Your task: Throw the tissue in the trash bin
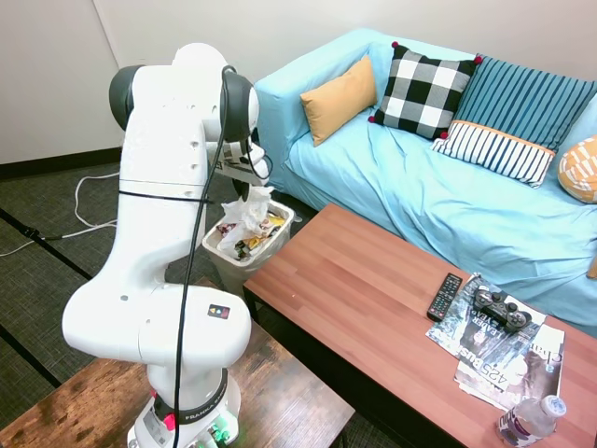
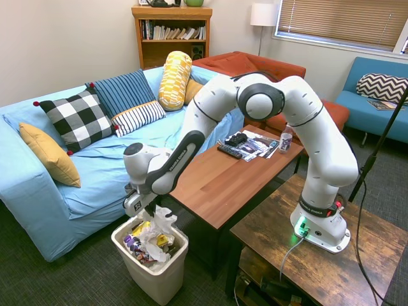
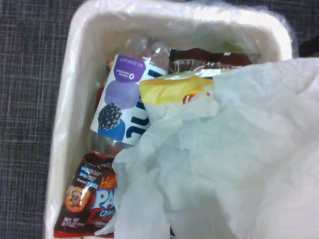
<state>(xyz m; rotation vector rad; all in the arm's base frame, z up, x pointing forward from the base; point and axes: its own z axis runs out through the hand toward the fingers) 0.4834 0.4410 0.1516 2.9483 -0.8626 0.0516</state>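
- Item: white, wrinkly wad of thin soft paper, the tissue (image 2: pixel 159 223). We place it directly over the small off-white plastic trash bin (image 2: pixel 159 274) w/ rectangular rim and tapering sides; lower folds look to reach in among the rubbish. In wrist view the tissue (image 3: pixel 234 164) fills approx. half the pic, bin rim (image 3: pixel 65 99) around it.
- Item: white arm's two-finger gripper (image 2: pixel 144 210), just above the bin, at the top of the tissue. Fingers: we cannot tell if closed on the paper or parted; in first ext. view the gripper (image 1: pixel 244 187) is half behind the arm's own body, in second ext. view the wad covers the tips.
- Step in hand, our judgement: release stage. Carry looks done, tissue already over the opening.
- Next move calls for, our judgement: parting the fingers if not yet apart, then a straight lift clear; paper is light and may cling to a finger or drape on the rim, so a check that it dropped inside.
- Bin contents: plastic bottle w/ purple-and-white label (image 3: pixel 124 99), brown snack wrapper (image 3: pixel 87 199), yellow wrapper (image 3: pixel 174 87). Print on the brown wrapper only partly legible.
- Hidden/unclear: bin floor not visible; far side of bin covered by tissue in wrist view; whether tissue rests on the rubbish or hangs, we cannot say.
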